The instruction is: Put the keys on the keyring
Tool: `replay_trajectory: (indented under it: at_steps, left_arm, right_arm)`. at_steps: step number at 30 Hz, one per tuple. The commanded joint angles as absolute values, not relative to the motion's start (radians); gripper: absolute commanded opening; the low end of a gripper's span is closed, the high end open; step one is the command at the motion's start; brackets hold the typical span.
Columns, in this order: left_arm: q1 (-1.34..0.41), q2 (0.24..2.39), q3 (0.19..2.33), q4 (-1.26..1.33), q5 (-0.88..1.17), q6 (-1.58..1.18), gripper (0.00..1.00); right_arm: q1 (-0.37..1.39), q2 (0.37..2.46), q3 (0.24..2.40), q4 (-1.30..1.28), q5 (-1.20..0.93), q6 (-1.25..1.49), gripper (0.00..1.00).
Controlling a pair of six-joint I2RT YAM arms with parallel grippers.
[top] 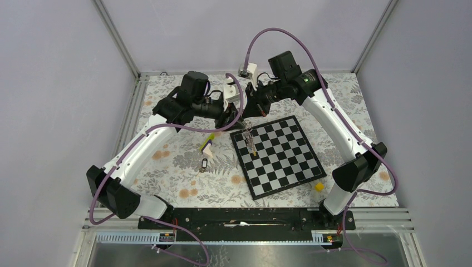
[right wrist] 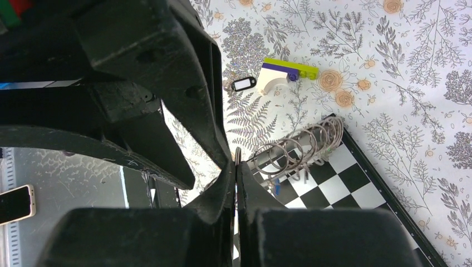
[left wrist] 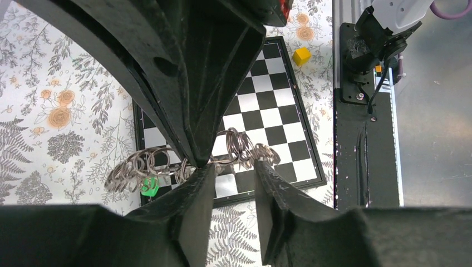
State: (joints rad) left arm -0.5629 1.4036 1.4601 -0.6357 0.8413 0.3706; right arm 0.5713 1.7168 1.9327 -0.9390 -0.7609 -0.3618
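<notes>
**A:** Top view first. Where's the ring?

**B:** The ring (top: 249,132) hangs over the board's (top: 289,161) 11 o'clock corner, between the left gripper (top: 227,121) and the right gripper (top: 251,111). A black key (top: 204,164) lies on the cloth (top: 183,183) at the board's 9 o'clock, with a wedge (top: 208,144) at the key's 12. A yellow block (top: 319,187) sits at the board's 4.

**A:** Left wrist?

**B:** The left gripper's fingers (left wrist: 195,211) stand apart, and ring loops span their tips. I cannot tell whether they pinch. The right gripper's tips point in from 12 o'clock and meet on the ring. A green key (left wrist: 148,186) hangs at 8 o'clock.

**A:** Right wrist?

**B:** Its jaws are closed on the ring's thin edge, and the loops fan out toward 2 o'clock. The black key's white label shows no text I can read. A phone (right wrist: 16,203) lies at 8 o'clock.
</notes>
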Motion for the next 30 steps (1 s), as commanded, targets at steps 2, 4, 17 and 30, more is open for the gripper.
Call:
replay_trajectory:
  at_steps: [2,4,17,30]
  left_arm:
    - [-0.564,1.405,1.508,-0.597,0.887,0.4,0.27]
    - [-0.564,1.404,1.506,-0.597,0.885,0.403,0.22]
    - [-0.565,1.394,1.505,-0.598,0.92,0.453,0.39]
    - [-0.564,1.387,1.517,-0.598,0.971,0.499,0.42]
  right_arm:
    - [0.569,1.698,1.95,-0.925,-0.817,-0.36,0.0]
    - [0.569,1.698,1.951,-0.925,-0.817,-0.36,0.0]
    - [0.564,1.707,1.955,-0.925,-0.825,-0.35,0.0]
    - [0.562,1.713,1.947,-0.926,-0.83,-0.344,0.0]
